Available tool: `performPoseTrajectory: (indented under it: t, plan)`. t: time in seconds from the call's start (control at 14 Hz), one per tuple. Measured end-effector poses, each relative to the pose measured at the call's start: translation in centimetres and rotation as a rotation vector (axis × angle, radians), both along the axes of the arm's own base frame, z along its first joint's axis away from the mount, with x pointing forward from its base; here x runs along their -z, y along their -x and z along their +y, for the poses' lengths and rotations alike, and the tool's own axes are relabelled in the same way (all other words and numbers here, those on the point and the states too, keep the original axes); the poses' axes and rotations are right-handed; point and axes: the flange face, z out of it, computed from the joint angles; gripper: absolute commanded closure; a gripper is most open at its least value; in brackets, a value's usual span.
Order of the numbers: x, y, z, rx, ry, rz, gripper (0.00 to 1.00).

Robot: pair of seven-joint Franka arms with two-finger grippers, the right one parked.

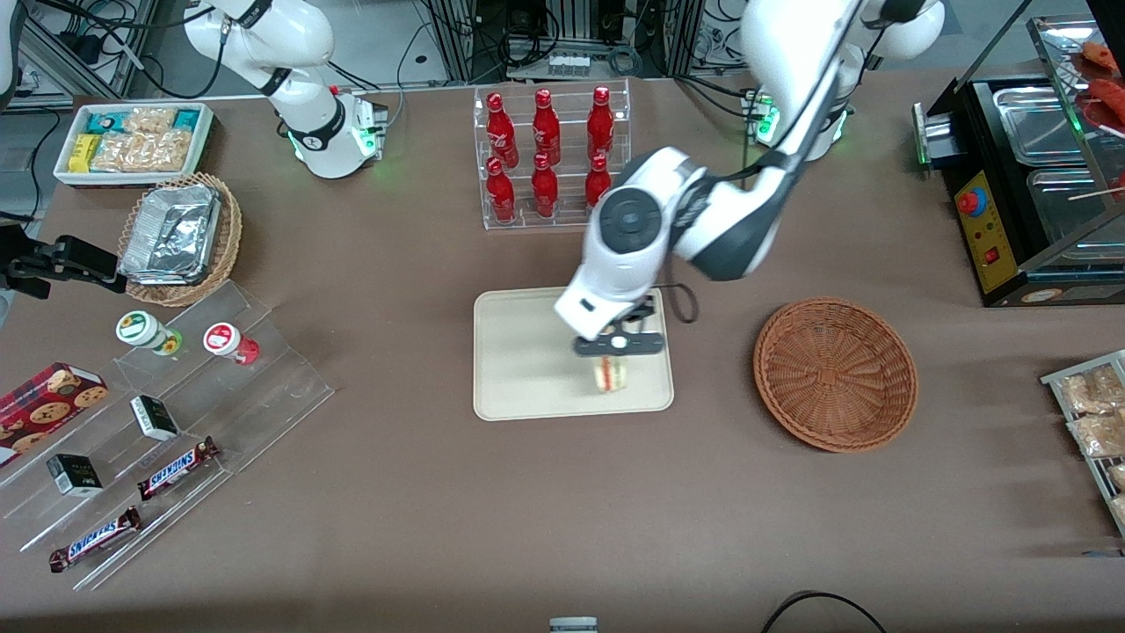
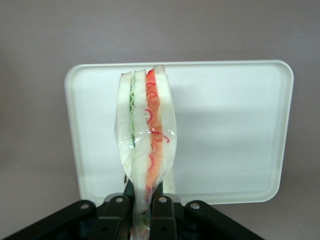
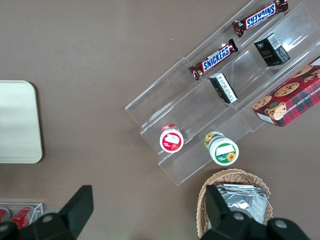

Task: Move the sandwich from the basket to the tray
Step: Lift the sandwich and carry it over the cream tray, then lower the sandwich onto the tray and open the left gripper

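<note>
Between the fingers: we see the gripper (image 2: 145, 202) clamped on one end of the sandwich (image 2: 146, 137).
Long axis: the wedge runs straight out from the fingertips.
Place: we hold it over the tray (image 1: 518, 378), slightly toward the basket (image 1: 835, 374), which sits bare.

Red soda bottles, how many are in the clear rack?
6 red soda bottles stand in the clear rack, three in each of its two rows; none seem hidden. The gripper holds the sandwich above the tray.
</note>
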Motion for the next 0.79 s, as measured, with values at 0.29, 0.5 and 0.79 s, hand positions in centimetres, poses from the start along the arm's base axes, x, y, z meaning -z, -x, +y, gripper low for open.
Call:
performPoseTrajectory:
  t: [0.29, 0.5, 0.79]
  plan:
    - [4.8, 1.7, -4.1, 0.046, 0.021, -0.019, 1.0]
    - [7.3, 2.0, -4.8, 0.053, 0.02, -0.015, 1.0]
    - [9.2, 2.0, -4.7, 0.052, 0.008, -0.003, 0.98]
